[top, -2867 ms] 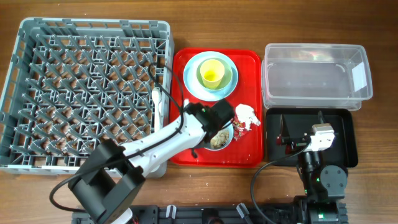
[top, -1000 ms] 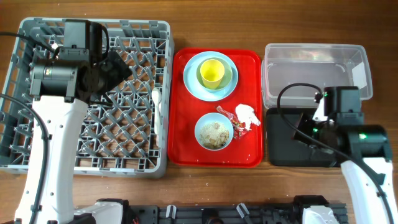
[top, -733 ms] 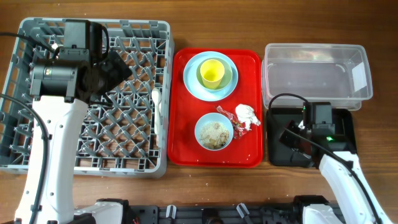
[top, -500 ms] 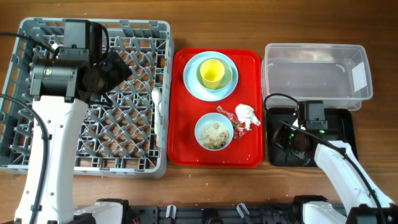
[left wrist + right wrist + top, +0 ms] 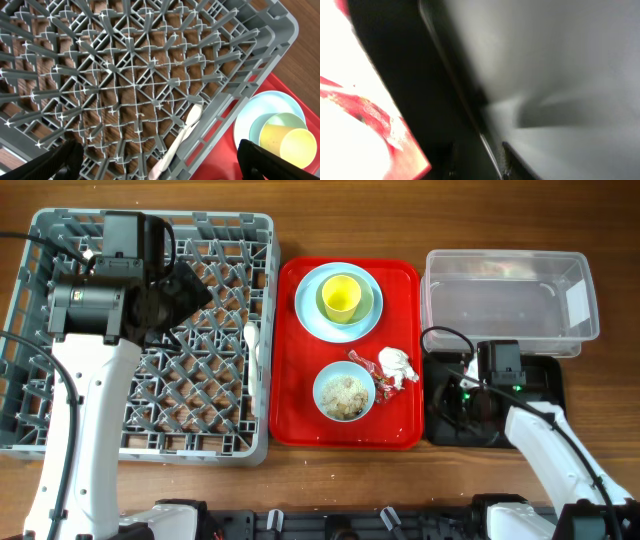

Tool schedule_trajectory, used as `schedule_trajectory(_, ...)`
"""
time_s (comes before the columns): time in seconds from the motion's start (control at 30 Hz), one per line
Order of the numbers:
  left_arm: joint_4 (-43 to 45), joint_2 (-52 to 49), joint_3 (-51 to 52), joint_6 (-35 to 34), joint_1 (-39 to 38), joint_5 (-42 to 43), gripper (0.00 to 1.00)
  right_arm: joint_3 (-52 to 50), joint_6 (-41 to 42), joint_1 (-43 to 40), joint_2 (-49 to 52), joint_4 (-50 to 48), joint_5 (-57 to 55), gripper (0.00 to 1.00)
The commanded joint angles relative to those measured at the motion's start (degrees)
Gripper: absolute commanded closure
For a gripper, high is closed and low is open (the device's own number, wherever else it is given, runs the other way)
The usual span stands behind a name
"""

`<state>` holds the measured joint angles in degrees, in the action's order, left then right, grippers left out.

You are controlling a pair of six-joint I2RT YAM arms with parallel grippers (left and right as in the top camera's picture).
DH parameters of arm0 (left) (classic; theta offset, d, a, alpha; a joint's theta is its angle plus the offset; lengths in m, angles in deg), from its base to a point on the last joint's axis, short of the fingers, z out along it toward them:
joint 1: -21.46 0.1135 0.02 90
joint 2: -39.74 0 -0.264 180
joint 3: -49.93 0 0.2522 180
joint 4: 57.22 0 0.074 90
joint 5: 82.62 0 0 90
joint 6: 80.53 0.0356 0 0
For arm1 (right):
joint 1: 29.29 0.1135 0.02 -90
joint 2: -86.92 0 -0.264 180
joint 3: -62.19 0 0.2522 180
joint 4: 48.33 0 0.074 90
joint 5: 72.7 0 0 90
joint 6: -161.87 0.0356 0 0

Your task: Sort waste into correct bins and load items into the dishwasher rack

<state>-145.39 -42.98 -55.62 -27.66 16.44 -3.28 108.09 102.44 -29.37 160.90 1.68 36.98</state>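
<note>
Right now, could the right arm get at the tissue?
Probably yes. The tissue lies uncovered near the right edge of the red tray, and the right gripper hangs close by over the black tray, with nothing standing between them.

I see white shells, black joint housings and black cables on my left arm [image 5: 88, 418] and right arm [image 5: 550, 448].
</note>
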Motion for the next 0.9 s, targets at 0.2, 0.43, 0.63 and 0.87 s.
schedule_trajectory(0.2,0.0,0.1,-0.4,0.7,0.3,-0.1,0.0,34.8,-24.7,1.6,-0.1,30.1,14.7,0.6)
schedule_trajectory(0.43,0.0,0.0,-0.4,0.7,0.3,-0.1,0.0,30.7,-18.8,36.0,2.8,11.8,1.6,0.59)
schedule_trajectory(0.63,0.0,0.0,-0.4,0.7,0.3,-0.1,0.0,30.7,-12.3,53.8,17.8,4.8,-21.4,0.57)
schedule_trajectory(0.87,0.0,0.0,-0.4,0.7,0.3,-0.1,0.0,30.7,-10.3,54.0,27.2,3.4,-23.9,0.62)
